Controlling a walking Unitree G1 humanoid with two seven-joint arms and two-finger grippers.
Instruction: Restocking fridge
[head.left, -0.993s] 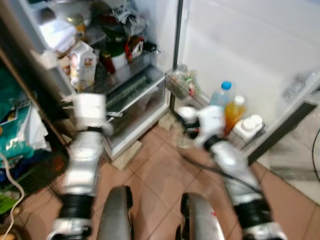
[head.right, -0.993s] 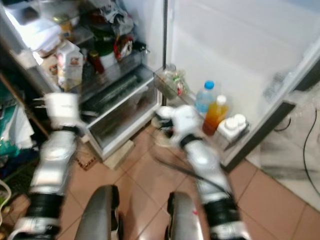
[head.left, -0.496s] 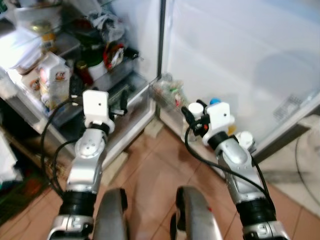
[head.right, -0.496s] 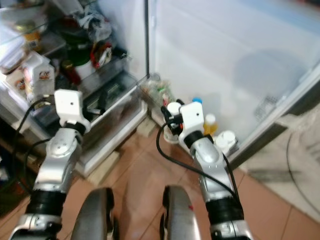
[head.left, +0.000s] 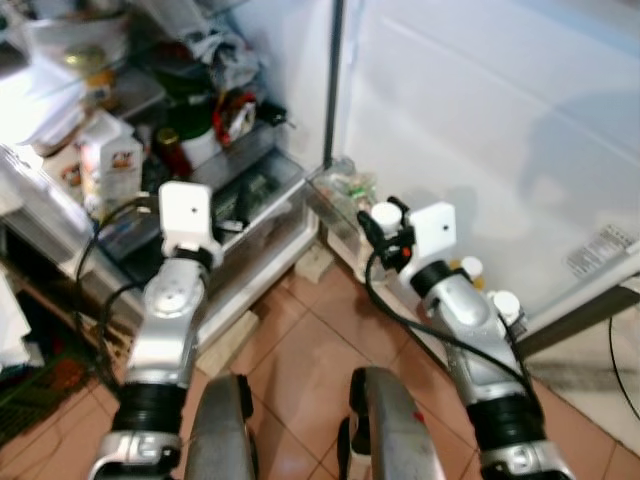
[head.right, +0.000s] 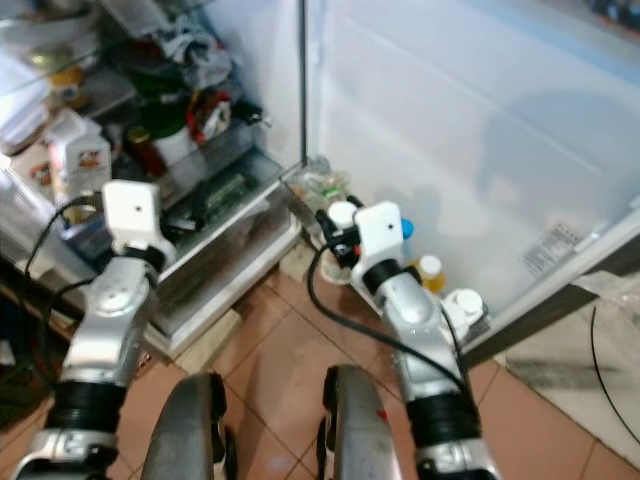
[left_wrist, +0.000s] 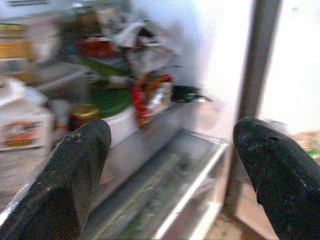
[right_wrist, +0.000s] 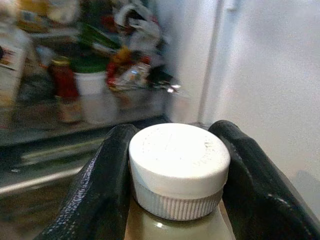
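Right gripper (right_wrist: 175, 190): both black fingers clamped on the neck of a bottle (right_wrist: 178, 167) with a white ribbed cap; pale yellowish liquid shows just under the cap. In the head views the bottle (head.right: 342, 216) is held up in front of the open fridge (head.left: 215, 190), just beside the clear door bin (head.left: 345, 190) at the lower hinge side.

Left gripper (left_wrist: 170, 175): fingers spread wide, nothing between them, aimed at the lower shelves of the fridge interior. The left arm is raised before the drawer (head.left: 250, 215) at the fridge bottom.

Fridge shelf contents: a white tub with a green lid (left_wrist: 107, 107), a dark jar with a gold cap (left_wrist: 82, 115), a red-labelled packet (left_wrist: 150, 95), and a white carton (head.left: 110, 165) farther to the robot's left.

Fridge door (head.right: 450, 150) stands open on the right. Its lowest rack holds a blue-capped bottle (head.right: 405, 228), an orange bottle (head.right: 430, 272) and white-capped bottles (head.right: 465, 302). Floor: reddish-brown tile (head.left: 310, 350).
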